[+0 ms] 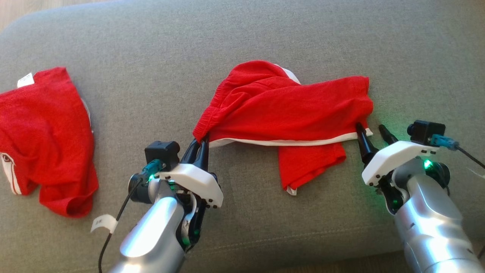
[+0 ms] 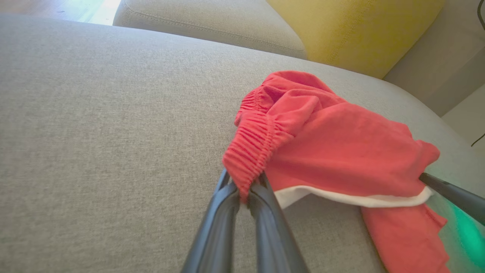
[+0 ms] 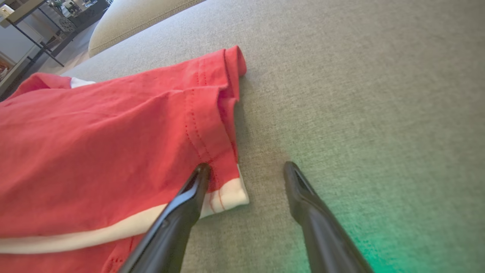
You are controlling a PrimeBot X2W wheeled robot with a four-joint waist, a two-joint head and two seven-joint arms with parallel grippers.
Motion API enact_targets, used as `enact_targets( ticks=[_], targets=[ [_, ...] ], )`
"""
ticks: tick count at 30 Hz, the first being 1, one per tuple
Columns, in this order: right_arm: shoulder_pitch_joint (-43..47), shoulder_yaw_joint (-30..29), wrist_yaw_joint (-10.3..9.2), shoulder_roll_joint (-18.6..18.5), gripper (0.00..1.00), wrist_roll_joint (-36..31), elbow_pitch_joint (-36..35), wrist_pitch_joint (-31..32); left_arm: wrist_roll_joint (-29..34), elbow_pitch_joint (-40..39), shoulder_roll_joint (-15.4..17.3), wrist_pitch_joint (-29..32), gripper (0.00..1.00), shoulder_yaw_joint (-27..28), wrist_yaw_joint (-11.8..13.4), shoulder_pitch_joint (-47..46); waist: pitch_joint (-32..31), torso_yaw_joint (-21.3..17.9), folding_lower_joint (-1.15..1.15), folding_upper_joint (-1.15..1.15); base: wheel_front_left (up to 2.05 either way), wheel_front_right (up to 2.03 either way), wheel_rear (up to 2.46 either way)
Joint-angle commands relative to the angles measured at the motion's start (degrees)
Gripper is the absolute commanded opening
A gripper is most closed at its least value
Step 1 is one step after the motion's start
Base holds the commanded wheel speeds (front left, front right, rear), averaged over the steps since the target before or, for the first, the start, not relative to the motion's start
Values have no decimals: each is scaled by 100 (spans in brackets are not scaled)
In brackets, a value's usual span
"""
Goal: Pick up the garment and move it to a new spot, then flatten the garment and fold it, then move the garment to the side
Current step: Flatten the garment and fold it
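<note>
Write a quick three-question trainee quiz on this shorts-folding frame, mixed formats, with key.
1. True or false: the right gripper is shut on the red shorts.
2. The left gripper pinches which part of the shorts? A elastic waistband; B white hem; C leg end.
3. Fill in: a second red ___ lies on the grey cushion at the robot's left.
Key: 1 false, its jaws stand open; 2 A; 3 garment.

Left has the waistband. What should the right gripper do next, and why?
Probably close the right gripper on the shorts now: it is open, one finger sits over the white-edged hem corner and the other over bare sofa, so the corner is already between them.
</note>
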Motion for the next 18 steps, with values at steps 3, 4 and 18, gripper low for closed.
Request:
enact_targets(
  ticks=[3,4,18],
  targets=[
    [-130,338,-2,56,36,13,269,-76,25,-175,53,-34,0,137,44,-195,-16,-12,0,0,0,0,0],
    [-154,390,-2,56,18,48,332,-96,21,-169,53,-34,0,138,47,-196,-26,-15,0,0,0,0,0],
    [-222,675,-2,56,0,230,312,-445,81,-76,53,-34,0,410,35,-63,-485,-156,0,0,0,0,0]
  ],
)
